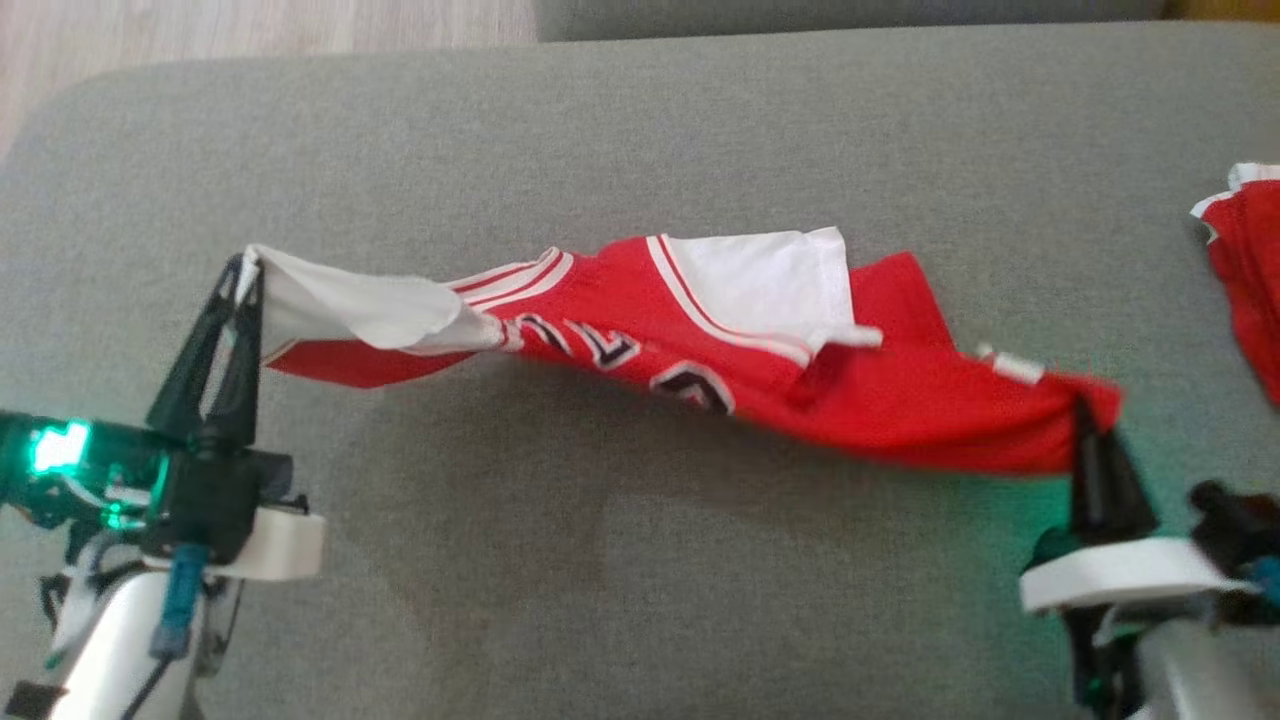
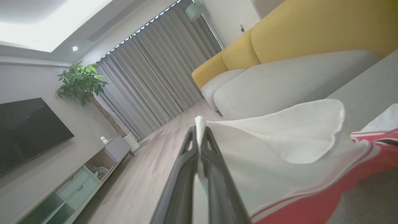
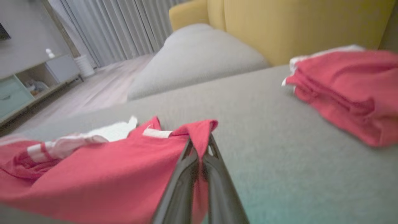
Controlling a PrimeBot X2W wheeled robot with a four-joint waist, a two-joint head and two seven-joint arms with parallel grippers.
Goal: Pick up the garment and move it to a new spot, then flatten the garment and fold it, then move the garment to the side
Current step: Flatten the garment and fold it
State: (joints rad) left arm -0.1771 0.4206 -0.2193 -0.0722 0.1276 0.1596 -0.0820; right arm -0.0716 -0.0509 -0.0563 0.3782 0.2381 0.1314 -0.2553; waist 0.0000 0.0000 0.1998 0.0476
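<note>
Head view: finds garment (image 1: 760, 350) strung btw both arms over grey sofa seat (image 1: 600, 580), white end w/ left gripper (image 1: 248, 268), red end w/ right gripper (image 1: 1082, 405); both pinched tight on cloth, no gap btw fingers. Sags mid-span, twisted, white panel flopped over, lettering part-hidden; cannot tell if low point touches seat. Reads as the carry-to-new-spot step, flattening not yet done. To do well: lift both ends level, draw apart gently to take out sag w/o ripping cloth from thin pinches, untwist before lowering, lay down one long edge first, well clear of folded red pile (image 1: 1245, 260) at right edge. Left wrist view: shows left gripper (image 2: 200, 133) clamped on thin white edge of garment (image 2: 279, 155), just a sliver past tips, so prob. slips if yanked; pull slow. Also shows low cabinet (image 2: 79, 186) along far wall, w/ small pale item in one open compartment, too small to ID. Right wrist view, blurred: shows right gripper (image 3: 200, 143) closed on bunched red corner of garment (image 3: 108, 177), seemingly a fuller bite than the left. Places folded red pile (image 3: 348, 90) on same seat, well apart from held corner. Catches same cabinet (image 3: 9, 99) at far left, w/ smth pale on open shelf, unclear what.
</note>
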